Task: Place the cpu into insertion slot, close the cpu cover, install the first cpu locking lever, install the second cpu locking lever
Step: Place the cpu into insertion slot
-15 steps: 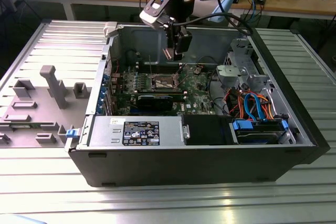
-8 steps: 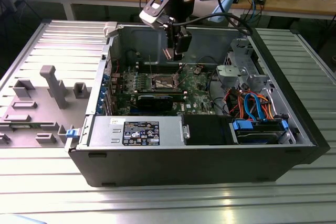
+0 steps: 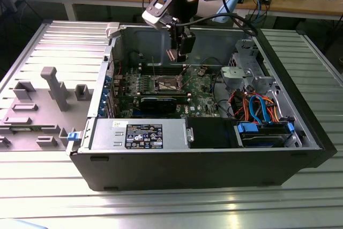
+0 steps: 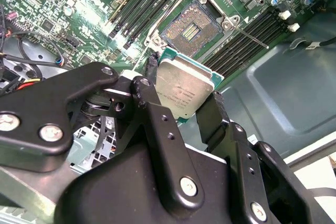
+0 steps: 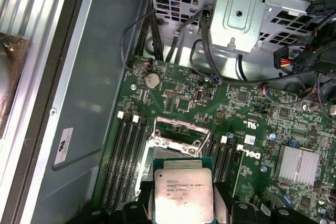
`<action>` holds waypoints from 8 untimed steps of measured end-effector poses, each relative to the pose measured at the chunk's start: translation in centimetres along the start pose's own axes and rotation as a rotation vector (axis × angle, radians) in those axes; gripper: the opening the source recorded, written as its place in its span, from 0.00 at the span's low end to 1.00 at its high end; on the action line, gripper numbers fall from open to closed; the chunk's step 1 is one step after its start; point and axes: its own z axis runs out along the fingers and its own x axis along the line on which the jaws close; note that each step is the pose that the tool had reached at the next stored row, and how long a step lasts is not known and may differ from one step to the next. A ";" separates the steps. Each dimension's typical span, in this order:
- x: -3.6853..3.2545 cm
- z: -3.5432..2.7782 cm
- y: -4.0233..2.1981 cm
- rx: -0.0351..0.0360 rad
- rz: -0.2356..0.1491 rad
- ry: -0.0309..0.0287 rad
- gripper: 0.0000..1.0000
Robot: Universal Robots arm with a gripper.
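Two tool (image 4: 181, 90) fingers (image 4: 210, 116) on cpu (image 5: 182, 195) edges

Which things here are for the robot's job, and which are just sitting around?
For the job: the cpu, clamped in the gripper; the insertion slot, its contacts showing.

Just sitting around: the power supply box; the memory slots; the blue cables; the round battery.
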 end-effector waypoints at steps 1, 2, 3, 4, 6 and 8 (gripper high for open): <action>0.00 0.00 0.00 0.0000 0.001 -0.0001 0.55; 0.00 0.00 0.00 -0.0001 0.002 -0.0001 0.55; 0.00 0.00 0.00 0.0000 0.003 -0.0001 0.55; 0.00 0.00 0.00 -0.0001 0.004 -0.0002 0.55; 0.00 0.00 0.00 -0.0001 0.006 -0.0003 0.55; 0.00 0.00 0.00 -0.0001 0.010 -0.0005 0.55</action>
